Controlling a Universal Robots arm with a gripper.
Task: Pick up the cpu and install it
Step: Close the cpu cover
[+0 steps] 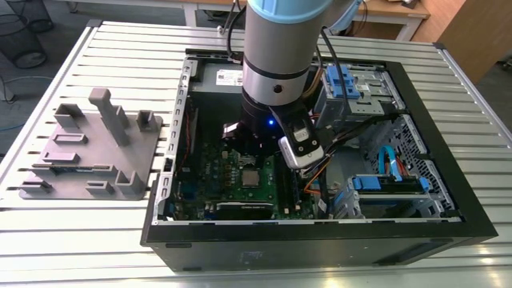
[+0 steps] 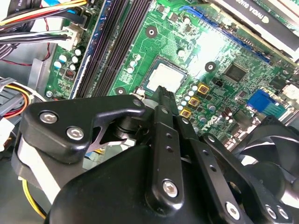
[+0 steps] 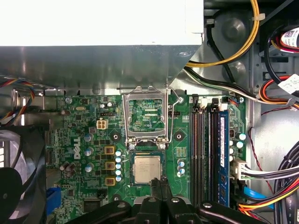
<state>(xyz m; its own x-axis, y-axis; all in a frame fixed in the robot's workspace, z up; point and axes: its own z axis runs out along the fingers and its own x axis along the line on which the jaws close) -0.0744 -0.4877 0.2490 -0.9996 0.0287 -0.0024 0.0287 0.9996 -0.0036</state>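
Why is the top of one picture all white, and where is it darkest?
In the first wrist view, glare turns the metal panel white, yet the cpu is evenly lit; in the second wrist view, light bleaches the green board; in the exterior view, the computer case is darkest inside.

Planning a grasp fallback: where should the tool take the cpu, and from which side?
By two opposite edges of the cpu, coming straight down from above. It lies flat and thin in the socket, and the bracket stands open, so probably only the top is free.
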